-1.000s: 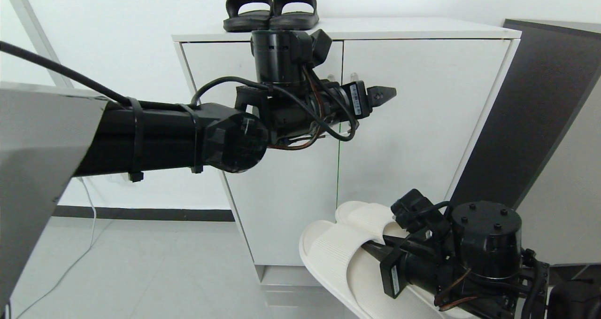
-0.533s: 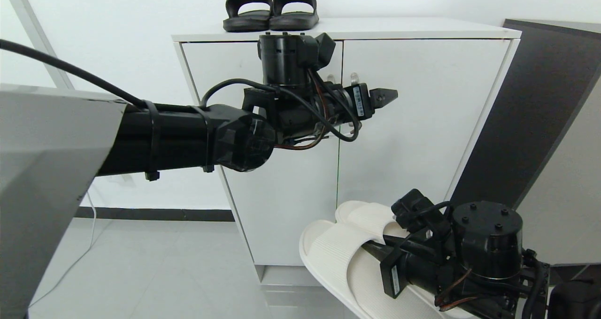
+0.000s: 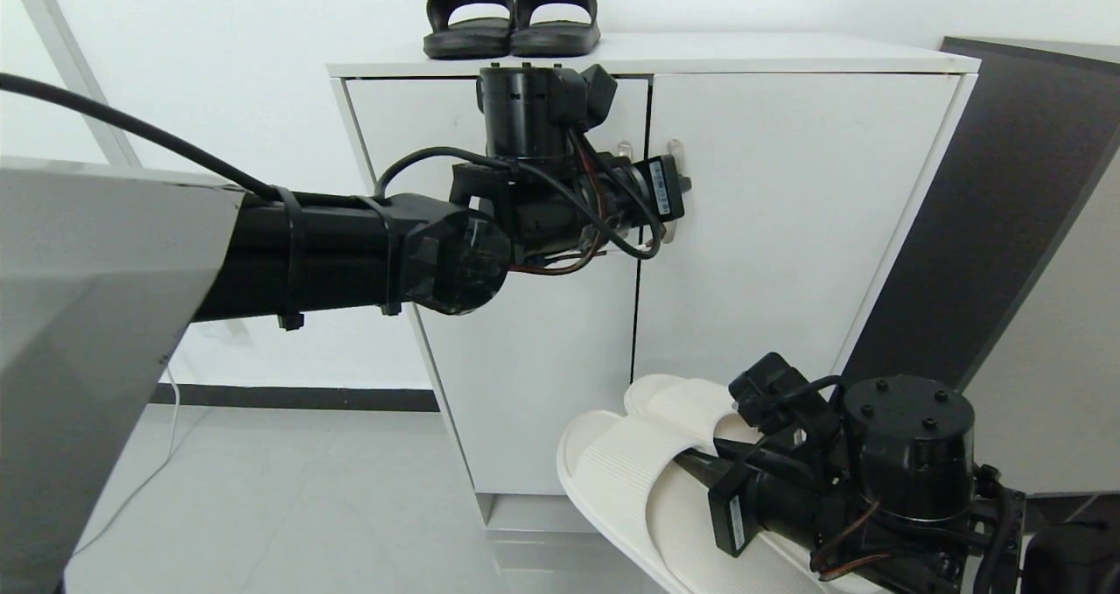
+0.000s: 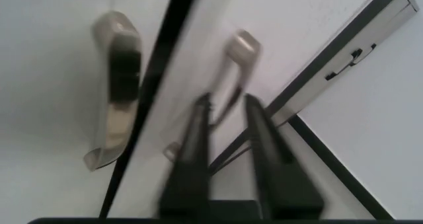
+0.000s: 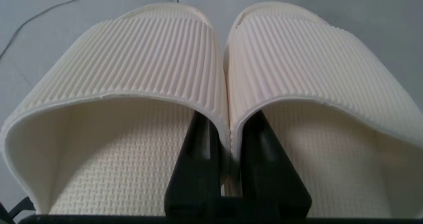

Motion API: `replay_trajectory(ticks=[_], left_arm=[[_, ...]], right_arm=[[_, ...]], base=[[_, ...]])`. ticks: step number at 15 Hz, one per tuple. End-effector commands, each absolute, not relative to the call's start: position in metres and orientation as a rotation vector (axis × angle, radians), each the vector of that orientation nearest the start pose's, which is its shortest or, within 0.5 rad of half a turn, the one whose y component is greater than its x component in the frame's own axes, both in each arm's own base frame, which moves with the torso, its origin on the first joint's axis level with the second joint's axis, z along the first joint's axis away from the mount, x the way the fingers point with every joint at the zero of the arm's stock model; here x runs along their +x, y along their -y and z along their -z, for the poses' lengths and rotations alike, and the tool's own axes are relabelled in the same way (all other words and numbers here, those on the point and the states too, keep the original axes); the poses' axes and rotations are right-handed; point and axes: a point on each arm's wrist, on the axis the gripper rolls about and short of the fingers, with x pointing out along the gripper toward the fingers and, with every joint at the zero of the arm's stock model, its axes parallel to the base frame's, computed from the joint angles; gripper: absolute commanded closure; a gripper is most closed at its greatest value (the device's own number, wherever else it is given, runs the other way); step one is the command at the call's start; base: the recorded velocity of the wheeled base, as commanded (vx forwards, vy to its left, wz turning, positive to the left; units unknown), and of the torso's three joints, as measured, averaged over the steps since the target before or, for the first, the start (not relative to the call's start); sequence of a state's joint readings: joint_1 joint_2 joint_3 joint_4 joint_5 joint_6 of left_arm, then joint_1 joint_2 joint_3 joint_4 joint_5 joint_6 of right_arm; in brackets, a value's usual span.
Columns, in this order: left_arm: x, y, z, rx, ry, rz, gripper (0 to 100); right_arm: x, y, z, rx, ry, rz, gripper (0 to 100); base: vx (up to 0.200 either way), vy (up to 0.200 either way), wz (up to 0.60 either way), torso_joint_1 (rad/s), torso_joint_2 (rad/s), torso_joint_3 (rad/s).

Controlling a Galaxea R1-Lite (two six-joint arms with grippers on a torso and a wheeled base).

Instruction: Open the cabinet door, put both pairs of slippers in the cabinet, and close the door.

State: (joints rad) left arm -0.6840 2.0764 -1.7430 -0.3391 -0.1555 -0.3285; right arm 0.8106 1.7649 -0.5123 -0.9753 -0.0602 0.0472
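The white cabinet has one door slightly ajar. A black pair of slippers rests on its top. Two clear handles flank the centre seam. My left gripper is up against the doors at those handles. In the left wrist view it is nearly shut, its fingers astride one handle. Low at the right, my right gripper is shut on the white pair of slippers, pinching the two inner strap walls together.
A dark grey panel leans beside the cabinet on the right. Grey floor lies open in front and to the left, with a thin cable along it. A white wall stands behind.
My left gripper has nearly closed, so its fingers no longer stick out to the right across the right door. The right arm and white slippers have held still.
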Motion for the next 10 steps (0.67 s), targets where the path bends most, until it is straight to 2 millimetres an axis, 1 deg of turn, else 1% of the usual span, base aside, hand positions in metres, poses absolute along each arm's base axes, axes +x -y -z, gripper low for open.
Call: replay_trajectory(ticks=[1,3,5,7,10], left_arm=[[0.333,0.277,-0.282,-0.316,-0.122,0.839,100],[0.329,0.274,-0.285,-0.319,-0.119,0.839,100],[0.325,0.272,-0.283,-0.314,-0.131,0.839,100],[0.32,0.268,-0.283,-0.31,-0.14,0.839,100],[0.303,0.259,-0.284,-0.313,-0.129,0.85,100]], right_arm=[[0.195,-0.204,-0.124,-0.075,-0.275,-0.742,100],[0.194,-0.204,-0.124,-0.073,-0.275,-0.748,100],[0.192,-0.204,-0.123,-0.075,-0.281,-0.758,100],[0.188,-0.204,-0.122,-0.07,-0.279,-0.798,100],[0.176,-0.201,-0.123,-0.067,-0.28,-0.881,100]], base=[[0.0,0.0,0.0,0.0,0.0,0.0],[0.0,0.0,0.0,0.0,0.0,0.0],[0.0,0.0,0.0,0.0,0.0,0.0],[0.0,0.0,0.0,0.0,0.0,0.0],[0.0,0.0,0.0,0.0,0.0,0.0]])
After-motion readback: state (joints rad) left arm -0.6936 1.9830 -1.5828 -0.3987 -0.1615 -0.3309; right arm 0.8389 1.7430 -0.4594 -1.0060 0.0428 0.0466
